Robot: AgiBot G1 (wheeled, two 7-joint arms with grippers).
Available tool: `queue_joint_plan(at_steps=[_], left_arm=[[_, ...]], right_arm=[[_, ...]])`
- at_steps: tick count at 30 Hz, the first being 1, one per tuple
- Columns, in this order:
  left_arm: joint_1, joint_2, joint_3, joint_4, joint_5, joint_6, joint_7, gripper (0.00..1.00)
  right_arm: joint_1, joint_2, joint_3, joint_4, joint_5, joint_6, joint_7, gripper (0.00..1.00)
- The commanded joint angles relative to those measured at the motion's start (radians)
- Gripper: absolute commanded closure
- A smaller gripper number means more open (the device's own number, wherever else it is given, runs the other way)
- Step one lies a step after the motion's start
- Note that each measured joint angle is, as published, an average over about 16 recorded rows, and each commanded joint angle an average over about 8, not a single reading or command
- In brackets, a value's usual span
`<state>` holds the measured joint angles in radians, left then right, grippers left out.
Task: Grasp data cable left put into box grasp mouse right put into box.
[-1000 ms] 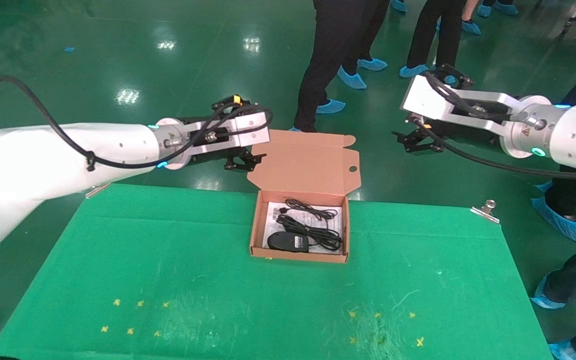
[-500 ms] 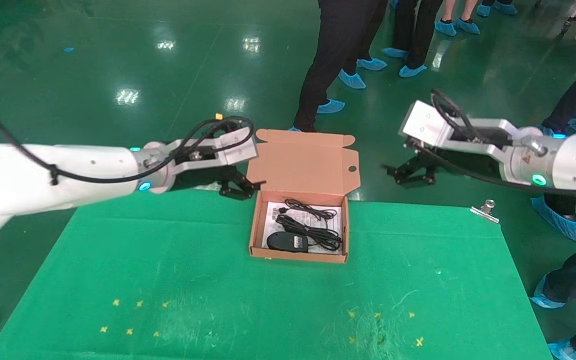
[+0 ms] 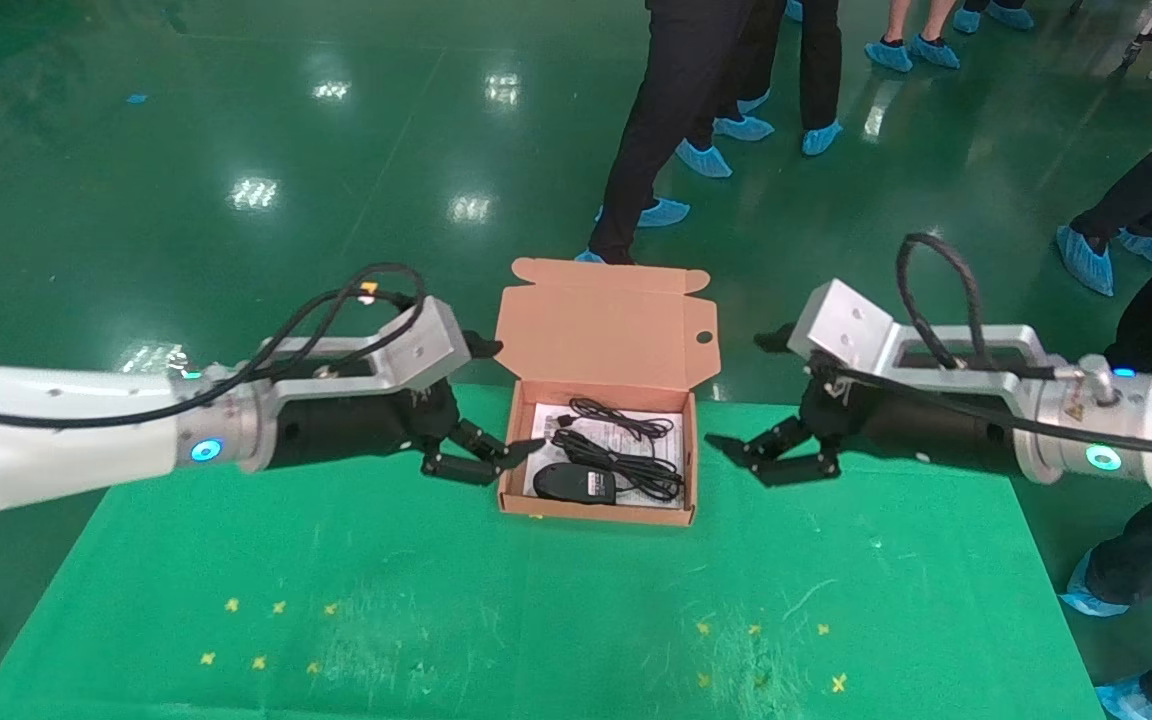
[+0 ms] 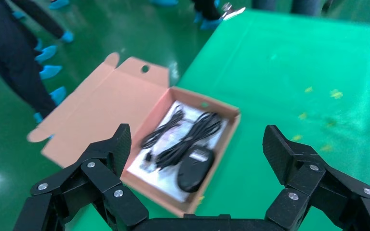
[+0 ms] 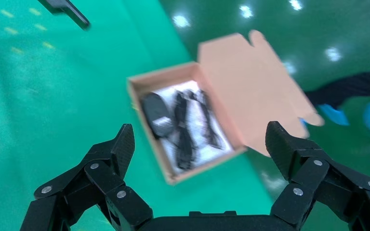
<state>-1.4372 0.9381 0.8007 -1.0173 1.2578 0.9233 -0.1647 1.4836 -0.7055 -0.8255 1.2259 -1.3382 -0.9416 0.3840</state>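
Green table cloth [image 3: 536, 620], small yellow cross marks [image 3: 271, 632] on the near part, both sides. Box [image 3: 511, 470] sits mid-table toward the far edge, lid [image 3: 606, 325] open and leaning back past the table edge, round hole [image 3: 705, 337] in the lid's right tab. Inside, on the white printed sheet [image 3: 542, 430]: mouse [image 3: 574, 484] at the near wall, left of centre, label side showing. Data cable [image 3: 626, 468], black bundle, lies just behind and to the right of the mouse, running diagonally across the sheet. A thinner black cord [image 3: 621, 417] lies farther back in the box; cannot tell where it joins.

Left gripper [image 3: 484, 456] just beside the box's left wall, well up over the cloth, fingers spread apart, nothing held. Left wrist view confirms it: left gripper [image 4: 197, 144] wide, box [image 4: 229, 126] and mouse [image 4: 195, 168] seen between the fingers.

Right gripper [image 3: 768, 456] near the box's right wall, a little gap, also spread wide and empty. Right wrist view: right gripper [image 5: 200, 144] with fingers apart, box [image 5: 149, 79] beyond with mouse [image 5: 156, 114] and cable bundle [image 5: 180, 127] inside.

Metal clip [image 4: 231, 9] at the cloth's far edge. Beyond, glossy green floor [image 3: 236, 120], people's legs [image 3: 656, 110] in blue shoe covers [image 3: 704, 160].
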Motion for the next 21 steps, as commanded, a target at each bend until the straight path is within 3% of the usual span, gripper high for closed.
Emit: queue_joint_plan(at_steps=[1, 11, 13, 19, 21], left_arm=[[0.019, -0.017, -0.027, -0.014, -0.028, 0.030, -0.001, 0.00], [0.138, -0.125, -0.199, -0.102, -0.201, 0.218, -0.009, 0.00], [0.162, -0.146, -0.233, -0.119, -0.236, 0.256, -0.010, 0.00], [0.229, -0.207, -0.329, -0.169, -0.333, 0.362, -0.014, 0.00], [0.242, -0.218, -0.347, -0.178, -0.351, 0.381, -0.015, 0.00]], right_arm=[[-0.022, 0.005, 0.029, 0.003, 0.032, -0.029, -0.010, 0.00], [-0.158, 0.036, 0.211, 0.022, 0.234, -0.214, -0.076, 0.00], [-0.185, 0.043, 0.247, 0.026, 0.275, -0.251, -0.089, 0.12], [-0.262, 0.060, 0.349, 0.037, 0.389, -0.354, -0.126, 0.14], [-0.276, 0.064, 0.368, 0.039, 0.410, -0.374, -0.132, 0.00]])
